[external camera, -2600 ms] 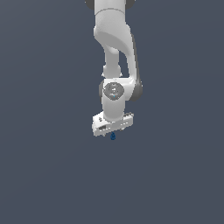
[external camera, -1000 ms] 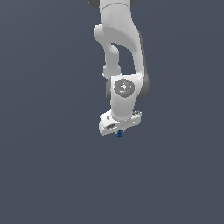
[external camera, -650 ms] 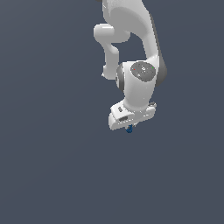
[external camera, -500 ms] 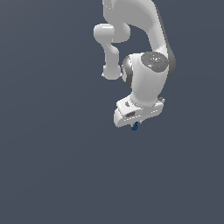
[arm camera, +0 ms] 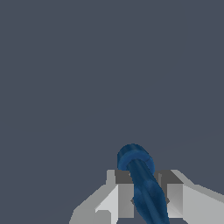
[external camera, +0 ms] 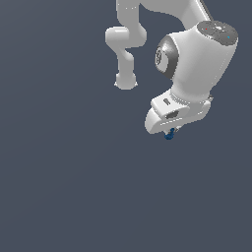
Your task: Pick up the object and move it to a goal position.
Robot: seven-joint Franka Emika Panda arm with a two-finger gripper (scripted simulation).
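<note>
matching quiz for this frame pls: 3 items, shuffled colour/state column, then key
Items:
1. object
2. end effector
3. arm's wrist housing

Descriptions:
A. large white shell with a grey joint disc, toward the exterior view's right
B. dark blue, elongated in the wrist view, with a rounded end sticking out past the fingers
C. light grey fingers shut on either side of the blue piece

Pairs: 1-B, 2-C, 3-A

The gripper (arm camera: 143, 199) has its two gray fingers (arm camera: 124, 197) pressed on a long dark blue object (arm camera: 142, 181). Its round end sticks out past them.
</note>
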